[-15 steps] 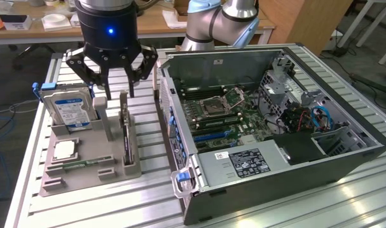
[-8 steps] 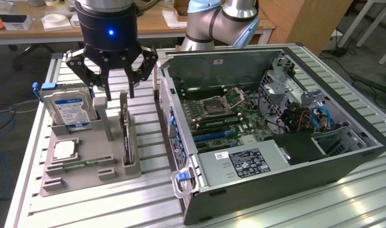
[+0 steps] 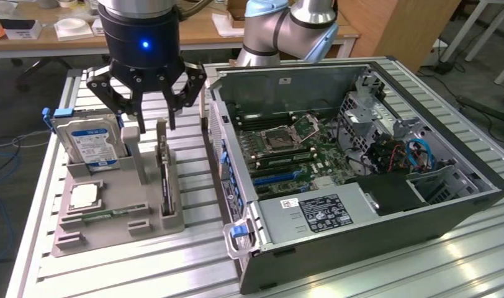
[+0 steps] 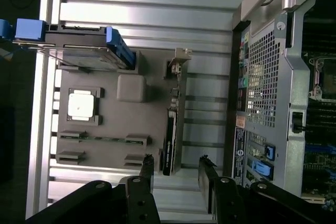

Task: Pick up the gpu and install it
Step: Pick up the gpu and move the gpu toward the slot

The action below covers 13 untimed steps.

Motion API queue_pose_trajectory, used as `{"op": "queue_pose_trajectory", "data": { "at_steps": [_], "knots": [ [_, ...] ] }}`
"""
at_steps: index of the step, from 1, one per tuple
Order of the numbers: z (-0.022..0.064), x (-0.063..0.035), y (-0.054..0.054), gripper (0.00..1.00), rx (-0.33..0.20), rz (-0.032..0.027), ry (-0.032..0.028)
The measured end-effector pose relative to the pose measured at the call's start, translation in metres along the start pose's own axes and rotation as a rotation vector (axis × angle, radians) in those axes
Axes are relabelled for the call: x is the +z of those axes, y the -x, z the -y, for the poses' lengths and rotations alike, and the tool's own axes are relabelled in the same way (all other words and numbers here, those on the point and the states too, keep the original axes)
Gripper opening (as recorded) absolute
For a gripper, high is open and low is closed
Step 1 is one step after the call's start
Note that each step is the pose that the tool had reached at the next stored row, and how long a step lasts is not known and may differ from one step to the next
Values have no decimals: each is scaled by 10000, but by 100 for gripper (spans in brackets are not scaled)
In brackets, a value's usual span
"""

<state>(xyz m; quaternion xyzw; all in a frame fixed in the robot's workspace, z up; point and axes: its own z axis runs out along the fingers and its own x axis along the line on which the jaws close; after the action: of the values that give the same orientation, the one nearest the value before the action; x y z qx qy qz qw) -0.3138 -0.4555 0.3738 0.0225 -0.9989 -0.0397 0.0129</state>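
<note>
The gpu (image 3: 163, 169) is a thin dark card standing on edge in a slot of the grey holder tray (image 3: 144, 214), left of the computer case. In the wrist view the gpu (image 4: 170, 129) shows its silver bracket at one end. My gripper (image 3: 155, 126) hangs open well above the card, with nothing between its fingers. In the wrist view the gripper (image 4: 177, 174) straddles the near end of the card, one black finger (image 4: 148, 171) close beside it and the other finger (image 4: 208, 177) well apart.
On the same tray a silver hard drive (image 3: 90, 146) with blue rails stands upright, a processor (image 3: 84, 195) lies flat and a green memory stick (image 3: 103, 215) sits in a slot. The open computer case (image 3: 351, 186) with its motherboard (image 3: 285, 155) lies to the exterior view's right.
</note>
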Motion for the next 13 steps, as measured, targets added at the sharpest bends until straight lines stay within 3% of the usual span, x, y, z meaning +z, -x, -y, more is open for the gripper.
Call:
{"op": "queue_pose_trajectory", "data": {
  "at_steps": [13],
  "knots": [
    [44,20,-1,47,-14,-1,0]
  ]
}}
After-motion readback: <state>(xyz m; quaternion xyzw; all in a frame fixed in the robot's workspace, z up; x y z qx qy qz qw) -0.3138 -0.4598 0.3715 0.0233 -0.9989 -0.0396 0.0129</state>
